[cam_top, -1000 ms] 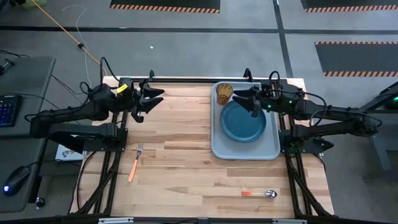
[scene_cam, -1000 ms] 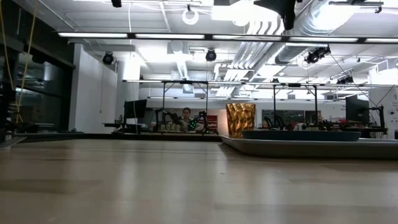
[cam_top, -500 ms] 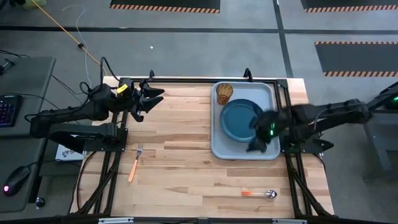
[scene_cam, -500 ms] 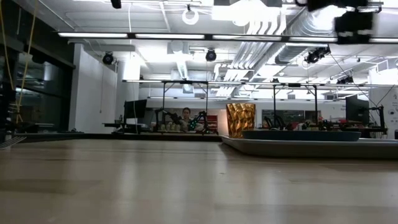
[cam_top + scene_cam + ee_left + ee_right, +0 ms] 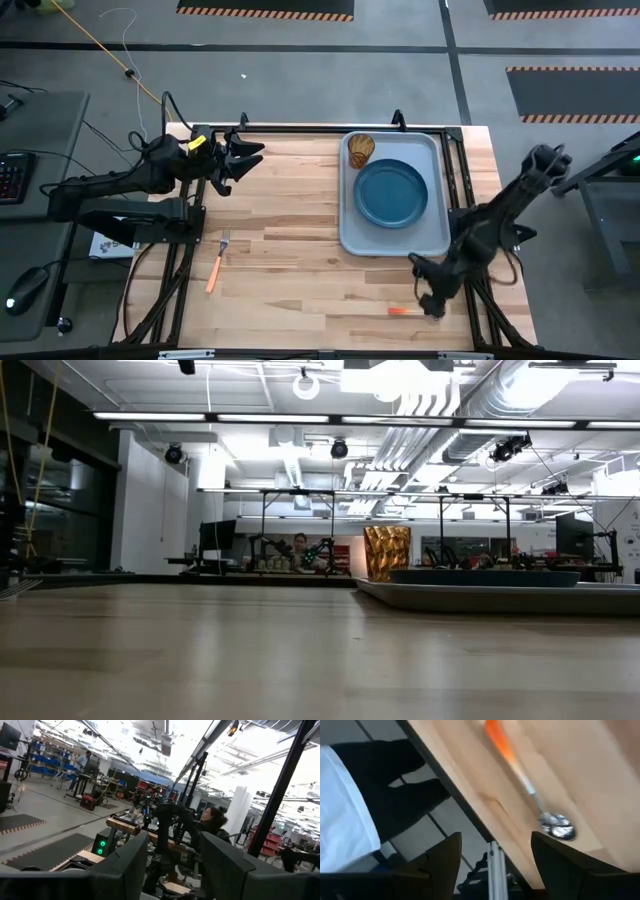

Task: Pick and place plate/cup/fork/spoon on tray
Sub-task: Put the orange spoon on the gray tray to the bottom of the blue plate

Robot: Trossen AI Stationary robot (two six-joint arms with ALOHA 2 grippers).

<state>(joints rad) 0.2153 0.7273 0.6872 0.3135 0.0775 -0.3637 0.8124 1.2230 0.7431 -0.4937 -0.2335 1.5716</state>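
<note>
With my right gripper (image 5: pixel 432 297) spread open above the spoon (image 5: pixel 415 311) by the table's (image 5: pixel 300 220) near edge, I'm on the spoon pick. Next I'd descend and close on its handle. My left gripper (image 5: pixel 240 160) waits open at the far-left corner; plate (image 5: pixel 391 193) and cup (image 5: pixel 361 150) sit on the tray (image 5: pixel 436 240).

Bright overhead ceiling strip lights, glare in left wrist view; right wrist view motion-blurred

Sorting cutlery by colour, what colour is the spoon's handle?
Orange on the spoon, with a silver bowl; the right wrist view shows it best.
</note>
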